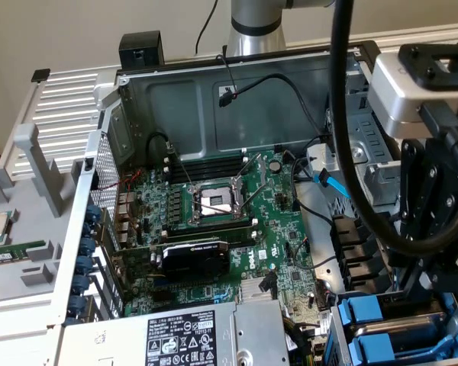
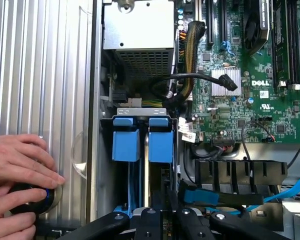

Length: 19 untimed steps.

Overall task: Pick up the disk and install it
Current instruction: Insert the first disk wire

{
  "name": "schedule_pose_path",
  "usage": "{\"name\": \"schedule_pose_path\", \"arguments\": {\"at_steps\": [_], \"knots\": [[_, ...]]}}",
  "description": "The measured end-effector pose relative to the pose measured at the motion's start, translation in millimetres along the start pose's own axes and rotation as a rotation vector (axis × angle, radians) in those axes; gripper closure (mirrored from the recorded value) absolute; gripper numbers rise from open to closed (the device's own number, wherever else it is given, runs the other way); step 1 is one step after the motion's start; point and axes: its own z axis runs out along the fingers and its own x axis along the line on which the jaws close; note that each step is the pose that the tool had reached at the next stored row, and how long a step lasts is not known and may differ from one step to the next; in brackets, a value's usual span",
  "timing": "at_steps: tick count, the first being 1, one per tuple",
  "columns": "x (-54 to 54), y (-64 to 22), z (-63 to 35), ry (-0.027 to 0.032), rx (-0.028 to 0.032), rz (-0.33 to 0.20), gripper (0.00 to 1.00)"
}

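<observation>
claw [image 2: 164, 216]: hangs over the drive bay [image 2: 140, 111] at the case's [image 1: 183, 107] corner, you cannot tell whether it is spread or pinching | disk [image 2: 160, 142]: seated in the bay in its blue frame, beside a second blue frame [image 2: 125, 140] | person's hand [image 2: 21, 162]: rests on a black knob [image 2: 32, 200] outside the case

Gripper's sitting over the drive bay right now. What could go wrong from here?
A person's hands rest on a black knob outside the case; any arm motion might strike them. The loose blue cable runs close to the gripper and could snag on it.
</observation>
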Motion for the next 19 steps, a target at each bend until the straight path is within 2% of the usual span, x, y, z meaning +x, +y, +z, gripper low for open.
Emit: {"name": "schedule_pose_path", "arguments": {"at_steps": [19], "knots": [[0.4,0.1,1.7,-0.0008,-0.0008,0.012,0.83]]}}
